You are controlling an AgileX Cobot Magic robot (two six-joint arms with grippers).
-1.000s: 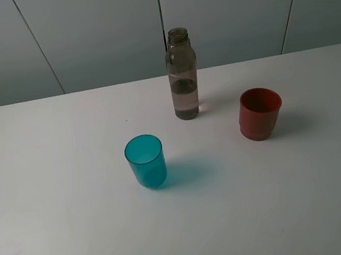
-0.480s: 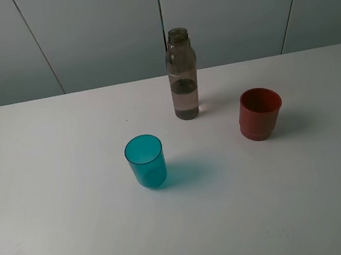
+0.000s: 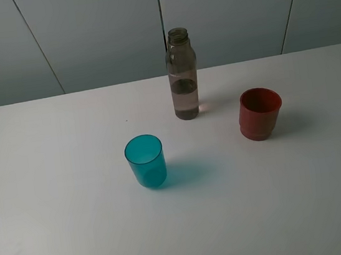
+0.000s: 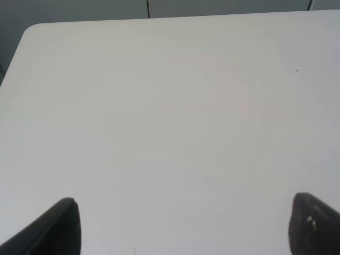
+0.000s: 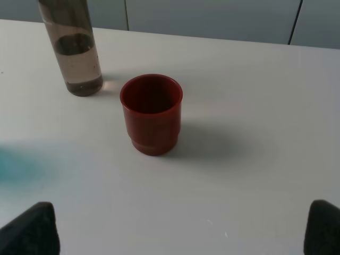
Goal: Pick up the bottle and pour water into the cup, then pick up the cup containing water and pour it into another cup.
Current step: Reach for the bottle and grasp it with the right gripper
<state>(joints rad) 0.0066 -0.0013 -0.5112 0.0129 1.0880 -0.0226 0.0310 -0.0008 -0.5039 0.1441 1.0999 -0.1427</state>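
Left gripper and right gripper both agape, empty; a glancing approach could topple the tall uncapped bottle and spill it.

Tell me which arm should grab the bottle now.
Right, probably. Its wrist view shows the bottle and red cup, with the right gripper open; the left gripper faces only bare table.

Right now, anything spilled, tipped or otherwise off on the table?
Nothing stands out. The bottle, uncapped and part-filled, the teal cup and the red-orange cup all stand upright and apart. No puddle or damage shows on the table.
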